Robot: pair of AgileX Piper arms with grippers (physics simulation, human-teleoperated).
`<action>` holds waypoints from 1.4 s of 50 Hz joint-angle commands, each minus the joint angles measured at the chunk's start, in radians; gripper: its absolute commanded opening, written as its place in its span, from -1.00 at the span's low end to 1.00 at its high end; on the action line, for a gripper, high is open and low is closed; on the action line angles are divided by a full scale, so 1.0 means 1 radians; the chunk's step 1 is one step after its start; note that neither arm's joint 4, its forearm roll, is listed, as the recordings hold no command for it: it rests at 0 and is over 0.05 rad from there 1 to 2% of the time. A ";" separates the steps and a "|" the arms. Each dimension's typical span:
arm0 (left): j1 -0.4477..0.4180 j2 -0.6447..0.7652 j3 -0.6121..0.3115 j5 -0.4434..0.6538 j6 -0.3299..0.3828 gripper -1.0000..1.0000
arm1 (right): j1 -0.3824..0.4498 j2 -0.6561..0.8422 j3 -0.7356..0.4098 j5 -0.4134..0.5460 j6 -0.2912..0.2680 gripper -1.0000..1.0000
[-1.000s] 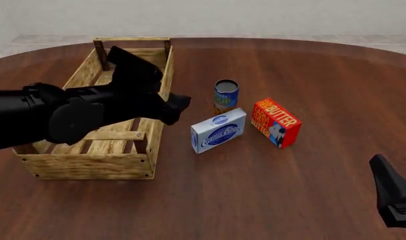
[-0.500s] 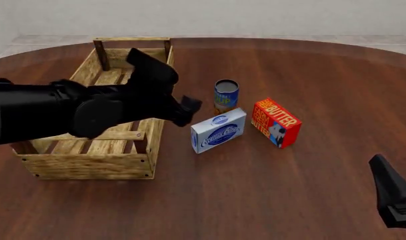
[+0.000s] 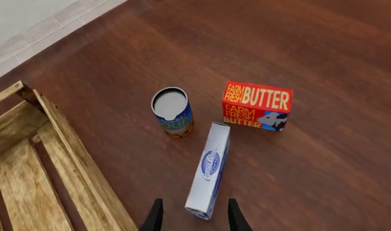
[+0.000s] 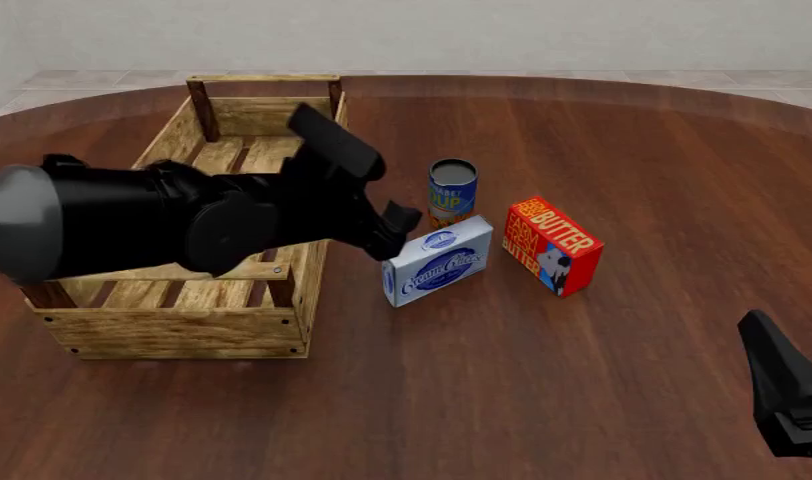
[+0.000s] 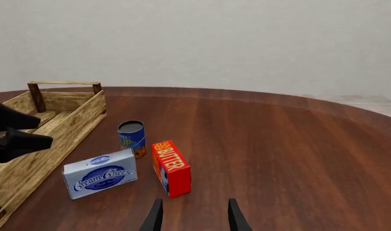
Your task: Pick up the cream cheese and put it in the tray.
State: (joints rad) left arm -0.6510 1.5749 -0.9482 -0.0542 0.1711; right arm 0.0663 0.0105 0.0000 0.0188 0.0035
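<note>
Cream cheese (image 4: 438,261) stands on edge between the tray (image 4: 179,325) and butter box (image 4: 553,245). Left gripper (image 4: 395,226) hovers beside it, spread, empty. Likely light, rigid, smooth cardboard: pinch across the thin faces.

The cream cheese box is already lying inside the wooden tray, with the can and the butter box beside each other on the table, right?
Not quite. The cream cheese stands on the table, outside the tray, as the front view shows. The can and the butter box are indeed on the table near it.
</note>
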 commanded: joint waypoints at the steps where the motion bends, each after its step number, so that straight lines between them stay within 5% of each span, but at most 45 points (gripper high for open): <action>1: -0.003 0.049 -0.035 0.001 0.027 1.00 | 0.002 -0.006 0.000 0.008 0.001 1.00; 13: -0.009 0.096 -0.093 0.029 0.021 1.00 | 0.003 -0.009 0.000 0.011 0.003 1.00; 14: 0.009 0.126 -0.130 0.060 -0.033 1.00 | 0.003 -0.010 0.000 0.011 0.002 1.00; 19: -0.001 0.126 -0.142 0.055 -0.062 1.00 | 0.007 -0.010 0.000 0.012 0.002 1.00; 70: 0.007 0.273 -0.242 0.155 -0.001 1.00 | 0.012 -0.010 0.000 0.024 0.009 1.00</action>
State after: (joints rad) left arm -0.6512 1.8311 -1.1712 0.0850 0.1558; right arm 0.0782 0.0005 0.0000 0.0414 0.0111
